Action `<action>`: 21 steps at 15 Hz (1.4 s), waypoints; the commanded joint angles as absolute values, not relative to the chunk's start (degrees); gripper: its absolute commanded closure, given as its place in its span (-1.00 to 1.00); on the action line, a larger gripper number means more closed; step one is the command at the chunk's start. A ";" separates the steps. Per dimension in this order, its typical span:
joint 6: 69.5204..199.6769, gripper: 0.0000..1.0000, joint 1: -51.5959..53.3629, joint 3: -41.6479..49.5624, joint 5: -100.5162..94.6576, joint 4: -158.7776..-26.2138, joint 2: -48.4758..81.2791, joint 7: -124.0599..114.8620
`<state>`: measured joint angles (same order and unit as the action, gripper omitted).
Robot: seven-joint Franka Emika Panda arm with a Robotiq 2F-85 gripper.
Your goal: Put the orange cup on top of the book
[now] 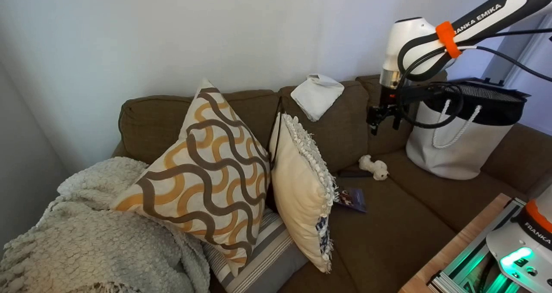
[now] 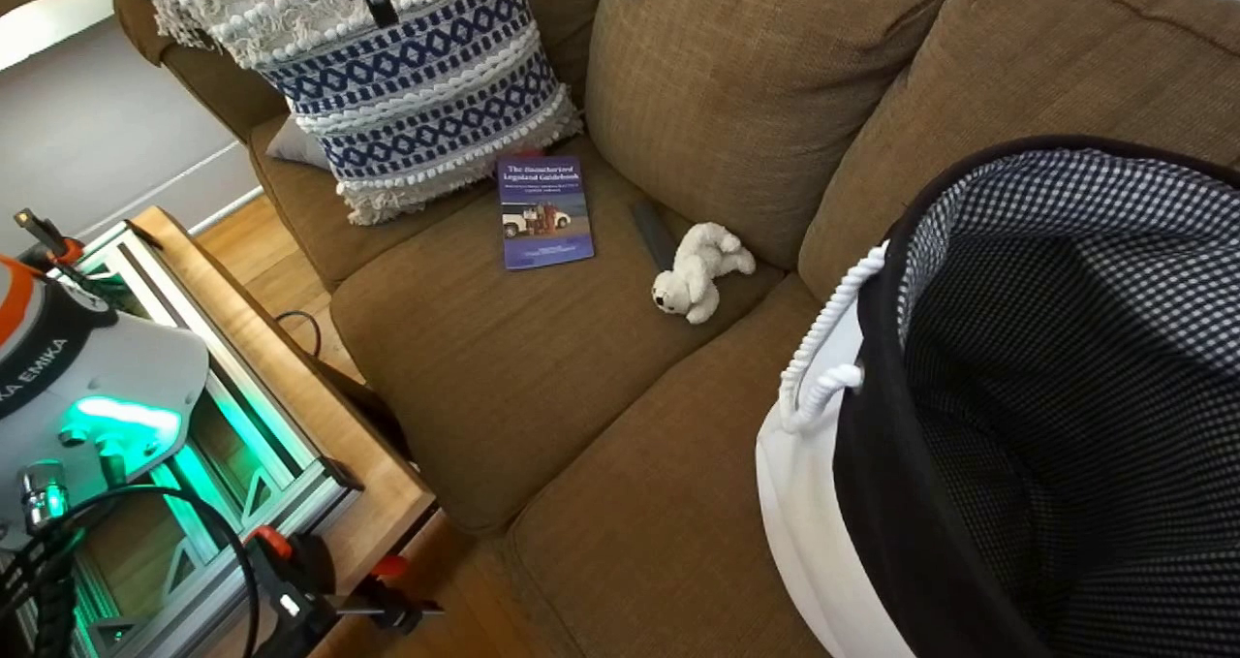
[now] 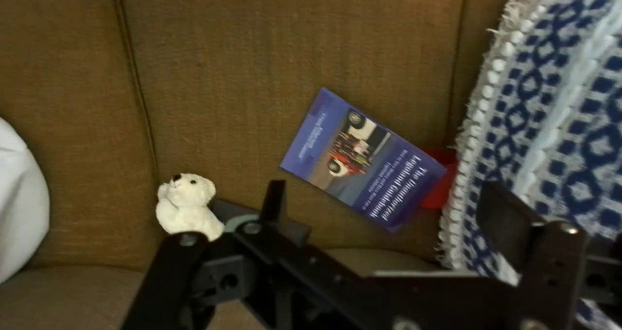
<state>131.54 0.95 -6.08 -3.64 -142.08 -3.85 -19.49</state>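
Note:
The orange cup (image 3: 440,186) shows in the wrist view as a red shape beside the book's title end, partly hidden by the book and the patterned cushion. In an exterior view only a small reddish bit of the cup (image 2: 528,152) shows behind the book. The book (image 3: 362,160) lies flat on the sofa seat with a purple-blue cover and a truck picture; it also shows in both exterior views (image 1: 351,199) (image 2: 545,212). My gripper (image 3: 384,191) is open and empty, its fingers wide apart. It hangs high above the seat in an exterior view (image 1: 385,127).
A blue-and-white fringed cushion (image 2: 417,86) leans beside the book. A white plush bear (image 2: 699,270) lies by a dark flat object (image 2: 654,235). A tall white-and-black basket (image 1: 463,137) stands on the seat. A patterned cushion (image 1: 211,176) and the sofa back (image 1: 345,133) rise around.

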 commanded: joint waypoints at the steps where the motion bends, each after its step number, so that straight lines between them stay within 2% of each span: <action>1: 131.75 -1.00 -1.34 -1.84 -7.71 -138.80 6.30 -14.83; 2: 131.46 -1.00 0.17 -2.60 -6.01 -141.48 0.73 -16.76; 9: 134.68 -1.00 -0.17 -0.73 -7.37 -137.92 8.72 -14.57; 15: 151.61 -1.00 -2.41 0.85 -4.57 -128.78 30.09 -5.16; 17: 151.46 -1.00 -1.82 -0.41 -4.42 -122.15 37.59 -1.94; 21: 142.62 -1.00 2.69 -1.66 -7.02 -108.29 50.09 1.77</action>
